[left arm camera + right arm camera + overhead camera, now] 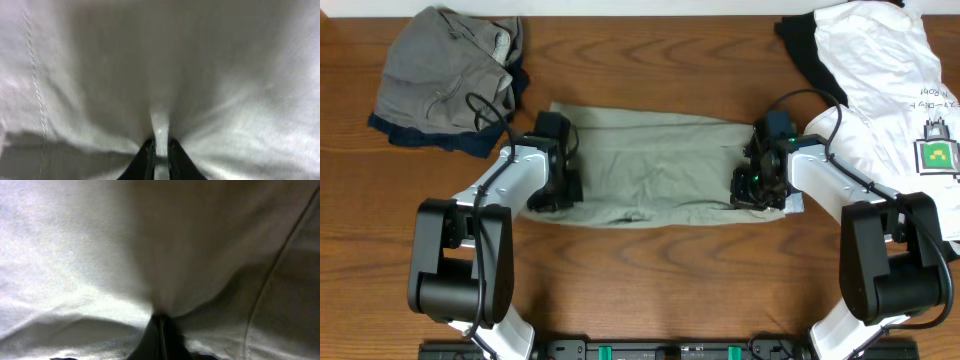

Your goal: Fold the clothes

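Note:
The pale khaki-olive shorts (655, 165) lie spread as a wide band across the middle of the table. My left gripper (557, 190) is at their left end, shut on a pinch of the cloth (161, 131); its fingertips (160, 152) hold a ridge of fabric. My right gripper (757, 190) is at their right end, its fingertips (160, 325) shut on a fold of the same cloth (165, 270). A white T-shirt with green print (880, 80) lies at the back right over a black garment (810, 50).
A folded grey garment (445, 75) sits on a dark blue one (420, 138) at the back left. Bare wood table (660, 280) shows in front of the shorts. The arm bases stand at the front left and front right.

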